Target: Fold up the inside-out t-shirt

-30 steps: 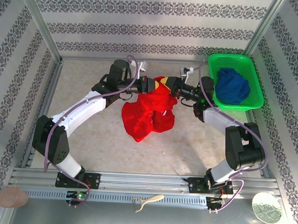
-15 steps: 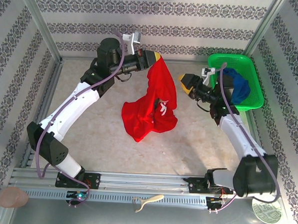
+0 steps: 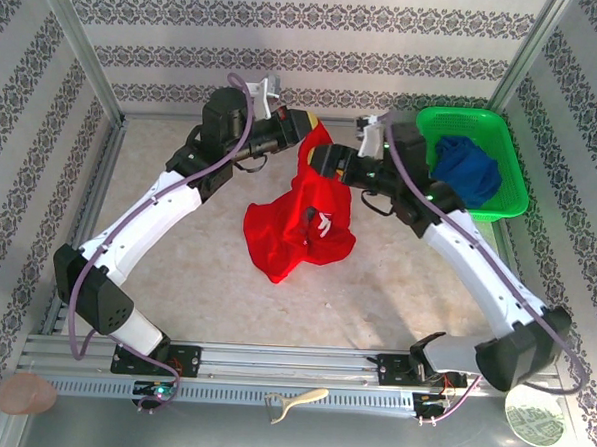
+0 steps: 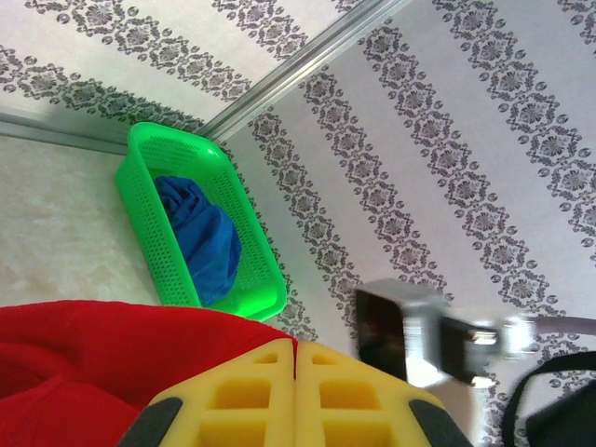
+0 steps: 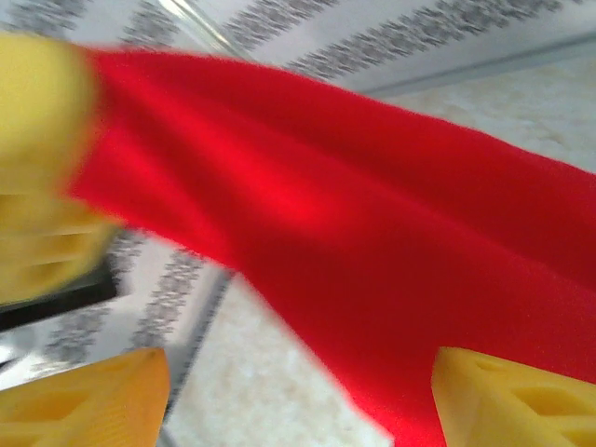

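Beige table (image 3: 176, 267), patterned walls (image 3: 307, 54) — red t-shirt (image 3: 298, 229) hangs from left gripper (image 3: 306, 122), clamped on its top edge, lower part bunched on table. Right gripper (image 3: 320, 162) jaws apart beside the hanging cloth — contact unclear, wrist view blurred.

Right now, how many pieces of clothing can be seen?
2. The red t-shirt hangs from the left gripper, mid-table; the blue garment lies in the green basket, far right. More may hide beneath.

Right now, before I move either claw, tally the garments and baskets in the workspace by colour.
red t-shirt: 1
blue garment: 1
green basket: 1
Total: 3
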